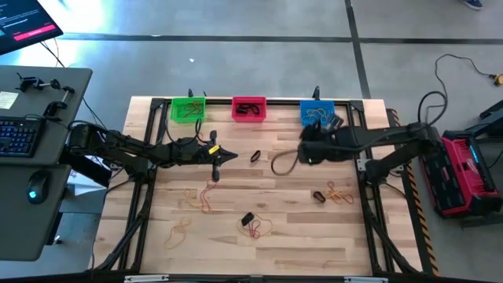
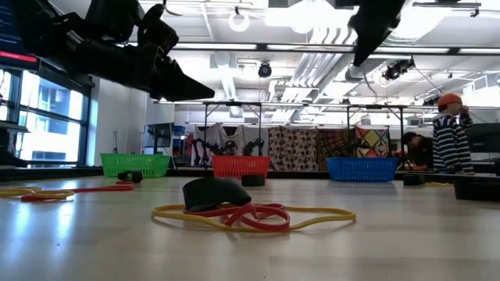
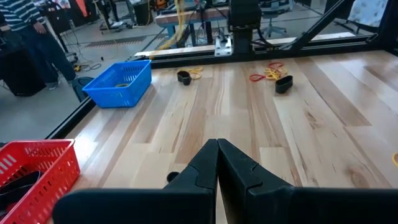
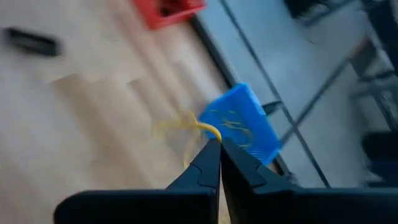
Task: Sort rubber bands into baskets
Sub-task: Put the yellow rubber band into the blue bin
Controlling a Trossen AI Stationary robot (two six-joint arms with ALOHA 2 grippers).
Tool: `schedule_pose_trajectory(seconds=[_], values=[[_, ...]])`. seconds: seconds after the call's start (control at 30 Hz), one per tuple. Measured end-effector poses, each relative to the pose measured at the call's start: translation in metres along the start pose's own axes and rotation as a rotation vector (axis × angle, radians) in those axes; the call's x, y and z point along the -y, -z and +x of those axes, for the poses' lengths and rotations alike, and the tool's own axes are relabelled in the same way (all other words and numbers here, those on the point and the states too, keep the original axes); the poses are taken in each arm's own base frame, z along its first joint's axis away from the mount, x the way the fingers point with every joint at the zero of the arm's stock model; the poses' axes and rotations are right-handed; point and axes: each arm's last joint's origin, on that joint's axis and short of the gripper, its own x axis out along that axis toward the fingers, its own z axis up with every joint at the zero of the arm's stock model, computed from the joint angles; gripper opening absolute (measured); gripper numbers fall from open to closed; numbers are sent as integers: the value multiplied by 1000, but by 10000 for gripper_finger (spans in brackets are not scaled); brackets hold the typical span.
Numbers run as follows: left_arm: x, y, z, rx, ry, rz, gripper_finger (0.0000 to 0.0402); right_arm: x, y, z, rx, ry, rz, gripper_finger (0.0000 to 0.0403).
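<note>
We see the wooden table (image 1: pixel 314 228) with three baskets along its far edge: green basket (image 1: pixel 188 109), red basket (image 1: pixel 249 108), blue basket (image 1: pixel 316 112). Our right hand (image 4: pixel 219 144), just in front of the blue basket, is clenched on a yellow rubber band (image 4: pixel 186 127) dangling from its tips. Our left hand (image 3: pixel 217 149) hangs mid-table, clenched and holding nothing. Loose yellow, red and black rubber bands (image 1: pixel 255 226) lie scattered across the near half.
</note>
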Motion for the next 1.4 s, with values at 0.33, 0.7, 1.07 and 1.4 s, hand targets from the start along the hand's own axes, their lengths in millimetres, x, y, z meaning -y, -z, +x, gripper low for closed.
schedule_pose_trajectory(seconds=[0.33,0.7,1.07,1.4], values=[[0,1,0,-6,1,0,0,51,-13,44,-91,227,151,0],[0,1,0,-7,1,0,0,90,-21,88,-116,303,202,0],[0,1,0,-9,2,-1,0,87,22,167,-150,264,278,0],[0,0,0,-4,1,-4,0,83,48,196,-117,201,382,0]])
